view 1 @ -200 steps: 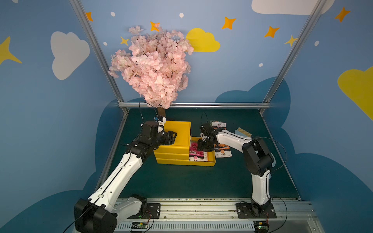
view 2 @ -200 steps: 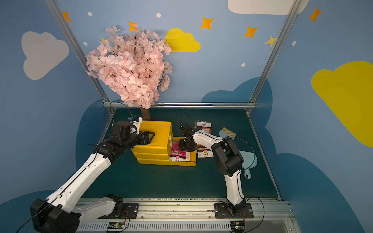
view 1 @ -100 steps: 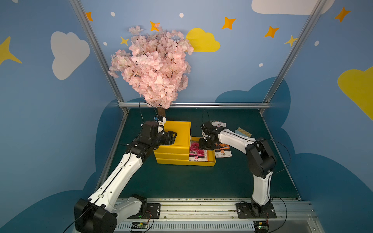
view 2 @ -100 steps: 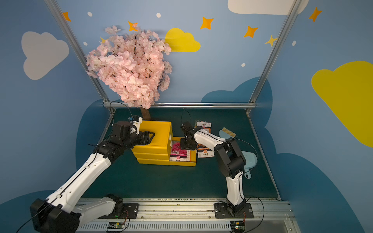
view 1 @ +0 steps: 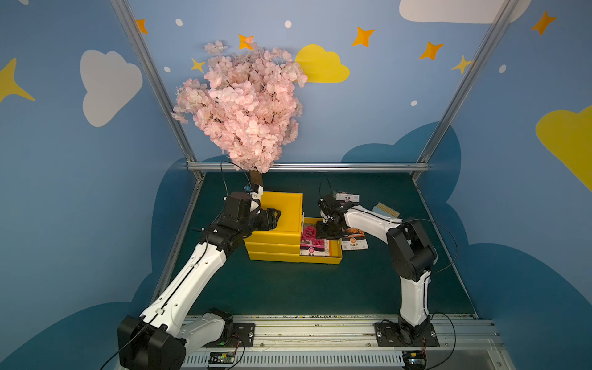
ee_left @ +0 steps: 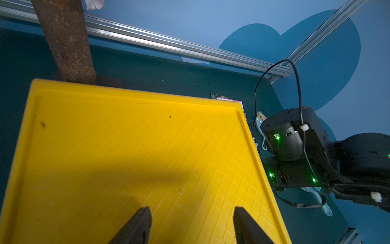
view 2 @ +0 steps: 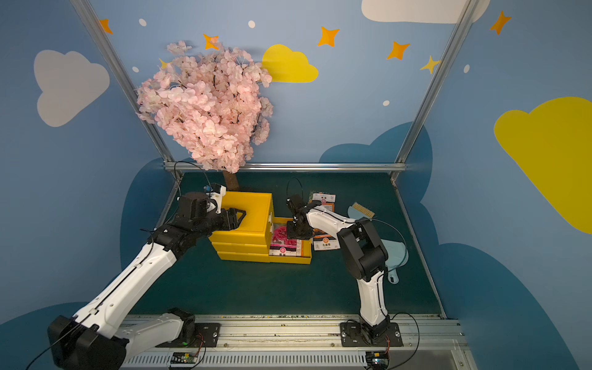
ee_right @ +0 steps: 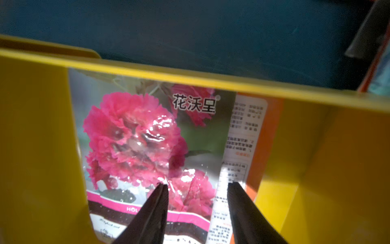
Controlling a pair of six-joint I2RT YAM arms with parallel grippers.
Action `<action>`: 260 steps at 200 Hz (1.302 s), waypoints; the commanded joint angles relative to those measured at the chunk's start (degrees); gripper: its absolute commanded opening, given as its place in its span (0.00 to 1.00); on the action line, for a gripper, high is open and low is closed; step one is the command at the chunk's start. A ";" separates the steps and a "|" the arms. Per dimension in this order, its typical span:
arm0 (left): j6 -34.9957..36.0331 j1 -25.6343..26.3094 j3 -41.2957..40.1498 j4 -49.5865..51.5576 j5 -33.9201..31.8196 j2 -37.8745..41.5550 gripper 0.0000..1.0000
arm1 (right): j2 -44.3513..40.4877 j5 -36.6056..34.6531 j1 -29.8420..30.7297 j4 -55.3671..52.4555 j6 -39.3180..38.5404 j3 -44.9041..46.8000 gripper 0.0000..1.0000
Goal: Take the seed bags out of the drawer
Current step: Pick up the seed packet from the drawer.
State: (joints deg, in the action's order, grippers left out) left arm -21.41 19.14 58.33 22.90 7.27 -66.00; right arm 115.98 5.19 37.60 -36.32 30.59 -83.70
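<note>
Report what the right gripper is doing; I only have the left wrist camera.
Observer: The right gripper points down into the open drawer, jaws apart, holding nothing.
Operator: Count the bags in there.
Observer: At least two: a pink-flower bag lies over an orange-backed bag.
Operator: Look outside the drawer.
Observer: At least two loose bags lie flat on the table, beside the drawer.
</note>
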 commanded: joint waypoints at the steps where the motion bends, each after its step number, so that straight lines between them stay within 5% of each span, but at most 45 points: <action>1: -1.44 0.16 -4.54 15.52 0.82 -3.62 0.67 | 1.41 0.60 0.32 -0.77 -0.22 -2.00 0.51; 48: -1.39 0.17 -4.51 15.42 0.83 -3.86 0.67 | 2.94 3.26 0.62 1.47 1.03 -2.34 0.44; 145: -1.45 0.11 -4.69 15.51 0.73 -3.69 0.67 | 2.05 8.26 0.28 5.29 3.73 -0.86 0.00; 260: -1.58 0.12 -4.61 15.47 0.51 -3.70 0.67 | -9.90 7.96 -4.00 -1.82 -1.84 -0.42 0.00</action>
State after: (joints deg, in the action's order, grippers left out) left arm -21.41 19.14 58.33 22.90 7.25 -66.00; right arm 109.10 14.26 34.98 -33.34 32.03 -83.15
